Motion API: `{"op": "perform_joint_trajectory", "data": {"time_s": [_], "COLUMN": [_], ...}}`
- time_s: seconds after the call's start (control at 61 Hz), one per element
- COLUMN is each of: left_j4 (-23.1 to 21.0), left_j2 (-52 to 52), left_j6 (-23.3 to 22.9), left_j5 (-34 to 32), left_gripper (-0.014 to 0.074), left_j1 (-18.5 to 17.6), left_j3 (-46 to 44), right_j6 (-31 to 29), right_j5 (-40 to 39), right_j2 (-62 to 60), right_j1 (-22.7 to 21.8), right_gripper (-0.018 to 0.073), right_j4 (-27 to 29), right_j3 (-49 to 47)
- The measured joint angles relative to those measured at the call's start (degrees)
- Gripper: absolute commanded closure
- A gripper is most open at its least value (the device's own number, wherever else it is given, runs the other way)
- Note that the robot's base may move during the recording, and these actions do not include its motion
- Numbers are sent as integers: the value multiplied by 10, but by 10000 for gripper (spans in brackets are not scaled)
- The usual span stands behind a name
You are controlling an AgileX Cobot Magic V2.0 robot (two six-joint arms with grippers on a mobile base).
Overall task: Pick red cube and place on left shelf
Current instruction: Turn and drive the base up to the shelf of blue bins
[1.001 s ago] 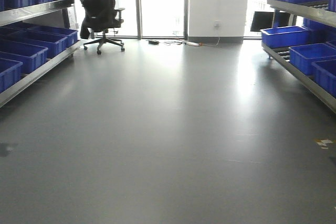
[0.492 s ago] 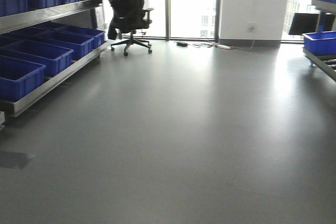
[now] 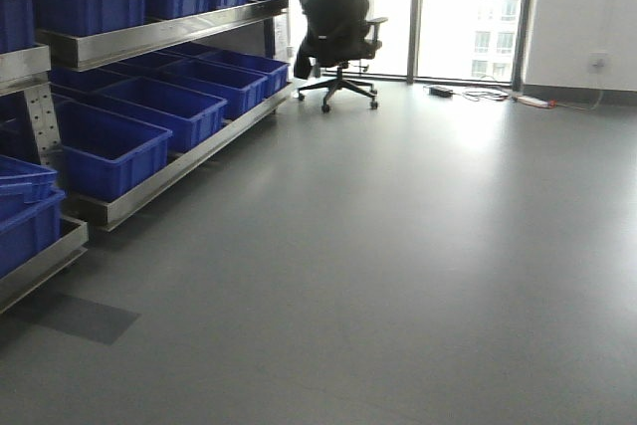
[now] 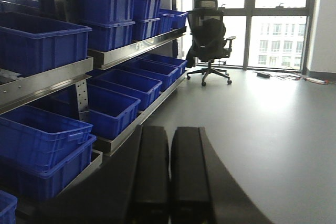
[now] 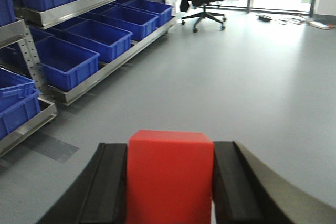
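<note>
My right gripper [image 5: 170,153] is shut on the red cube [image 5: 170,177], which sits squarely between its two black fingers, above the grey floor. My left gripper [image 4: 169,132] is shut and empty, its fingers pressed together. The left shelf [image 3: 149,37] is a steel rack with blue bins, at the left of the front view; it also shows in the left wrist view [image 4: 47,82] and the right wrist view [image 5: 100,1]. Neither gripper shows in the front view.
Several blue bins [image 3: 109,146] fill the shelf's tiers. A black office chair [image 3: 338,32] stands at the far end by the windows. Cables and a power strip [image 3: 532,101] lie on the floor by the far wall. Grey floor [image 3: 418,246] stretches to the right.
The front view has swung left: the left shelf has grown large and near, the chair has shifted right, and the right shelf has left the frame.
</note>
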Motion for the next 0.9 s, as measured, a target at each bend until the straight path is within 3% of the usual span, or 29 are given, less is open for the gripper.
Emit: {"op": "perform_joint_trajectory", "data": {"time_s": [0.902], "left_j4": [0], "left_j2": [0], "left_j6": [0], "left_j5": [0], "left_gripper": [495], "left_j1": [0], "left_j3": [0], "right_j6": [0], "right_j5": [0], "right_j2": [0], "right_j1": [0], "right_gripper": [503], "right_j4": [0], "right_j3": [0]}}
